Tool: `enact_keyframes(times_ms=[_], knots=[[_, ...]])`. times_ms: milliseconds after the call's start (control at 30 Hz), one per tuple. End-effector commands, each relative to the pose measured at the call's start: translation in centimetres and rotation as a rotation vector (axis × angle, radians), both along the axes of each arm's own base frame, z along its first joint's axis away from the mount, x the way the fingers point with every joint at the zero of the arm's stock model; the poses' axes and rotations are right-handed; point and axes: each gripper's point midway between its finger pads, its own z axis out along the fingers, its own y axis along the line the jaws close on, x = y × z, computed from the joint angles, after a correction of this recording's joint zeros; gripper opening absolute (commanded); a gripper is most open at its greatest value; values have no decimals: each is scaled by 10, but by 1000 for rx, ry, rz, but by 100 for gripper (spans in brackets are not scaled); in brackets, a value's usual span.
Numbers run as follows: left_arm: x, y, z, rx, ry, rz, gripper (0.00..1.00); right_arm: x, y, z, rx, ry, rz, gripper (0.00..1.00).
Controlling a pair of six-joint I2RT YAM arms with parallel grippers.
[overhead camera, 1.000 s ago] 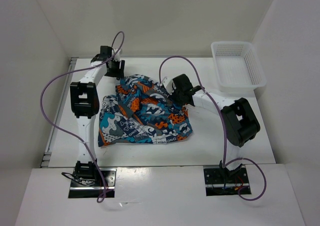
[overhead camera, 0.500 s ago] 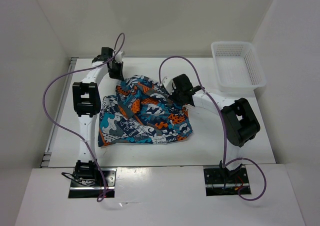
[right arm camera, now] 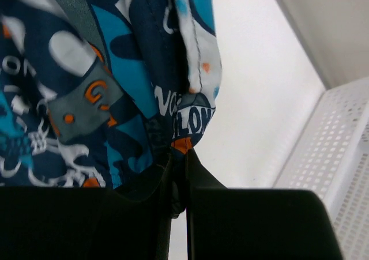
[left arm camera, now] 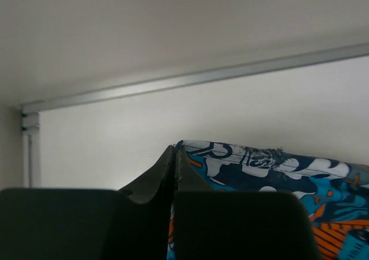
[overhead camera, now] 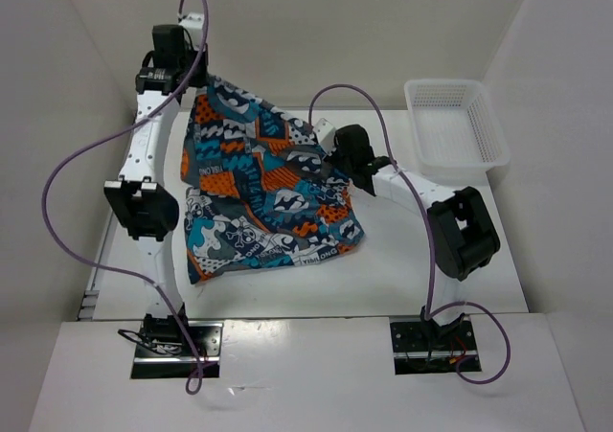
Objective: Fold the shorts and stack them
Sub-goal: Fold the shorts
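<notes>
The printed shorts [overhead camera: 259, 197] hang partly lifted, the lower part resting on the white table. My left gripper [overhead camera: 198, 79] is raised at the far left and shut on the shorts' upper corner. In the left wrist view the jaws [left arm camera: 174, 151] are pressed together on the fabric edge [left arm camera: 271, 168]. My right gripper [overhead camera: 328, 145] is lower, at the shorts' right edge, and shut on it. The right wrist view shows the cloth [right arm camera: 86, 70] pinched between its tips [right arm camera: 179, 154]. The fabric stretches between the two grippers.
A white mesh basket [overhead camera: 455, 121] stands at the far right of the table, and its rim shows close by in the right wrist view [right arm camera: 340, 150]. White walls enclose the table on three sides, with a metal rail [left arm camera: 190, 78] along the back.
The left gripper has shut on the shorts' far left corner and risen high toward the back wall, pulling the cloth up and spreading it. The right gripper kept its hold and rose and shifted a little.
</notes>
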Motion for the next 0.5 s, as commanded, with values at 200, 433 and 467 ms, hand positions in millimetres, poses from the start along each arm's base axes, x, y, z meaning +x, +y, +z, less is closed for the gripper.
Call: enact_keyframes(times_ms=[200,433,467], knots=[[-101,3,13,120,-4,126,0,-9,-19,46,-30,-137,-6,0],[-224,20,-40,163,156,142,0,-58,-27,33,-53,-38,110,0],[-245,22,-69,176,231,136,0,-65,-26,30,-59,-21,142,0]])
